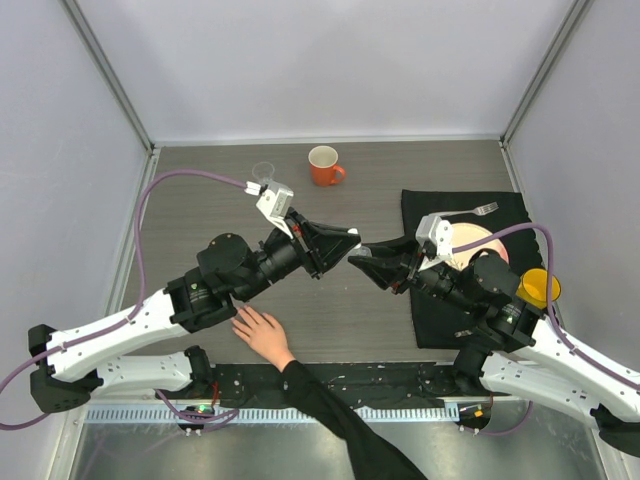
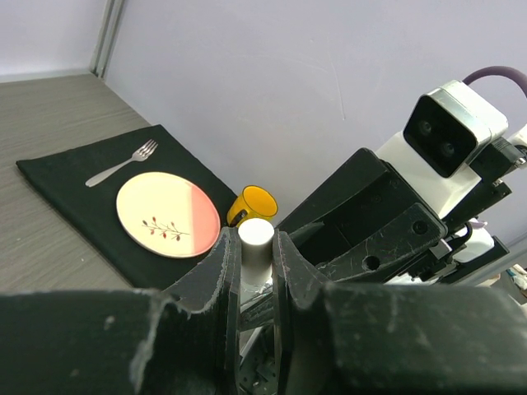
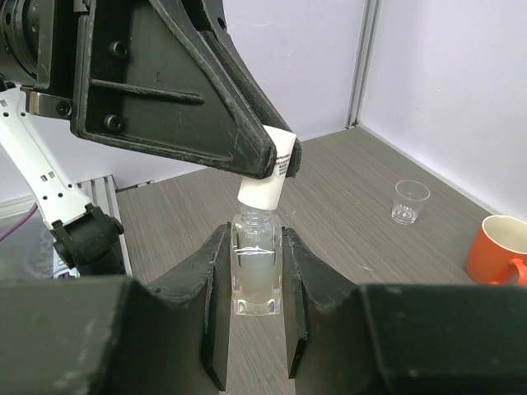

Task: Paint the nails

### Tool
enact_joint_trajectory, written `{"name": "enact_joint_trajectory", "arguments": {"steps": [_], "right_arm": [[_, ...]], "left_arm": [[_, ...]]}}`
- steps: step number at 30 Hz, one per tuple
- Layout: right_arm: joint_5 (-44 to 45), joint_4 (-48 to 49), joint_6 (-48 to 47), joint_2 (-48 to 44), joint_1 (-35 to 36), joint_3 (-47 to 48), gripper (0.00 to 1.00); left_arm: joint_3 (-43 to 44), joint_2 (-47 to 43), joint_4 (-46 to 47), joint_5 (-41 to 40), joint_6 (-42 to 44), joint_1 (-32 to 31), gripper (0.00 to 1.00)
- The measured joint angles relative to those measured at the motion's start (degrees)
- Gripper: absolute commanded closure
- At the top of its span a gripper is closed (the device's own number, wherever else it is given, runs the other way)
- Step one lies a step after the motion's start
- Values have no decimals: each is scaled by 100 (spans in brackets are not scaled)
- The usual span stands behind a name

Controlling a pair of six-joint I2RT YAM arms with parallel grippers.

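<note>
Where the two arms meet above the middle of the table (image 1: 200, 200), the right gripper (image 3: 257, 313) has its jaws pressed against both sides of a small clear bottle (image 3: 257, 267), holding it upright. The left gripper (image 1: 350, 243) comes in from the left, its jaws drawn in to a narrow gap and pinching the white cap (image 3: 265, 177). The cap sits at the bottle's neck and leans to one side; whether it is screwed on or free cannot be told. A bare hand (image 1: 262, 335) with a black sleeve lies flat at the near edge, left of centre, just beside the left arm and apart from both grippers. Its fingers are spread and point far and left. The nails are at those fingertips, too small to make out. At the far side stand an orange mug (image 1: 324, 165) and, to its left, a small clear cup (image 1: 263, 172). On the right a black mat (image 1: 430, 310) carries a plate (image 1: 475, 240), with a fork (image 1: 485, 209) on its far side. A yellow cup (image 1: 540, 287) stands by the mat's right edge.
</note>
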Motion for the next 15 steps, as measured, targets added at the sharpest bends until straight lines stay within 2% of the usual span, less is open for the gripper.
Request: {"name": "enact_joint_trajectory", "arguments": {"steps": [15], "right_arm": [[-87,-4,105,0,0,0,99]], "left_arm": [[212,31,-160,33,208,0,100]]}}
